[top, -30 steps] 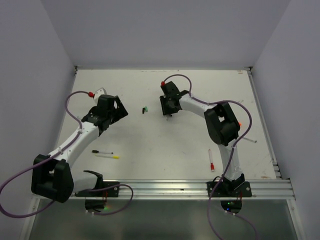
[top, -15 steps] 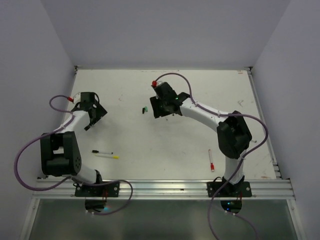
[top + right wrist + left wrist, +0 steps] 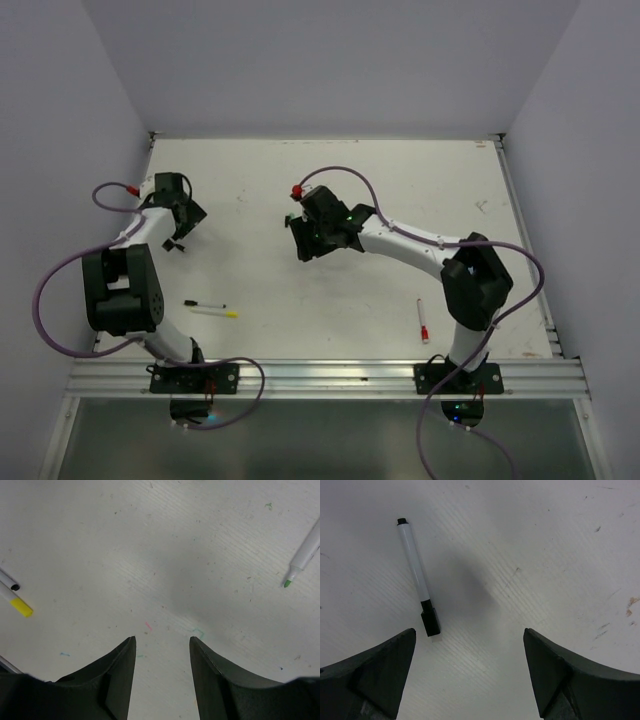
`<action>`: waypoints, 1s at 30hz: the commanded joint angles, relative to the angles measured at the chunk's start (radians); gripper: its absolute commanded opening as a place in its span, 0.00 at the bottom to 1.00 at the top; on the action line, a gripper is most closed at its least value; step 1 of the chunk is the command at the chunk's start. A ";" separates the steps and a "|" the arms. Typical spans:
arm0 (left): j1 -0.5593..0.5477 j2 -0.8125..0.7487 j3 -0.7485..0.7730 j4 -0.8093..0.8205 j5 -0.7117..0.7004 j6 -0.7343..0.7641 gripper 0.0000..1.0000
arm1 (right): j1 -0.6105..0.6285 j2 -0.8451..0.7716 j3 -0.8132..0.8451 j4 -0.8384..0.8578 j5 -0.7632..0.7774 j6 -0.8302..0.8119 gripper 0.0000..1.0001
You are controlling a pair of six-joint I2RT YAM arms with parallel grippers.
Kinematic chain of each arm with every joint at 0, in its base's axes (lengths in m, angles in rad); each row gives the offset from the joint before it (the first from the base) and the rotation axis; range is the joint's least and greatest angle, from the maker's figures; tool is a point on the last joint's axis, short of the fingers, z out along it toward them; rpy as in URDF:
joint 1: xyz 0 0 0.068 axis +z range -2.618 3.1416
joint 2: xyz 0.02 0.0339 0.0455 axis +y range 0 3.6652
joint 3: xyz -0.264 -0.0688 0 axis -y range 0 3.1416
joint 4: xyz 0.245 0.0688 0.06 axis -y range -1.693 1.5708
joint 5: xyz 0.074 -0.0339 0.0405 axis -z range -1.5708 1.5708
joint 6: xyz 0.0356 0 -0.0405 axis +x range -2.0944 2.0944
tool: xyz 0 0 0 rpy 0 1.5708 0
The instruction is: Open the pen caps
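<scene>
At the table's (image 3: 400,180) 9 o'clock edge, seen from above, the left claw (image 3: 468,634) points down with its fingers wide apart and nothing between them. Its wrist view shows a black pen (image 3: 415,565) at 10 o'clock from the gap, running from 11 to 5 o'clock. The black cap (image 3: 430,622) is on the pen's 5 o'clock end, near one fingertip but not touching it.

Near the table's middle the right claw (image 3: 162,640) hangs over the surface, fingers a moderate way apart, gripping nothing. Its wrist view shows a green pen (image 3: 305,550) at 2 o'clock, its green tip (image 3: 287,583) bare and pointing to 7 o'clock.

At 9 o'clock in that view the ends of two more pens lie side by side: a yellow pen (image 3: 21,607) and a black-tipped pen (image 3: 7,579). Whether the yellow end piece is a cap I cannot tell. From above, these two lie at the table's 8 o'clock, well apart from both claws.

A red pen (image 3: 423,320) lies at 4 o'clock, running 12 to 6, near the right arm's base. Its cap is too small to make out.
</scene>
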 commanded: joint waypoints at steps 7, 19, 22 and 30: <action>0.004 0.003 -0.064 0.010 -0.042 -0.076 0.86 | -0.002 -0.086 -0.011 0.052 -0.023 0.014 0.51; 0.008 0.060 -0.067 -0.004 -0.111 -0.105 0.72 | 0.000 -0.081 -0.008 0.054 -0.011 0.006 0.51; 0.011 0.066 -0.070 -0.004 -0.121 -0.116 0.70 | -0.002 -0.075 -0.009 0.058 -0.012 0.006 0.51; 0.034 0.098 -0.038 -0.005 -0.124 -0.115 0.60 | 0.000 -0.078 -0.011 0.061 -0.011 0.001 0.51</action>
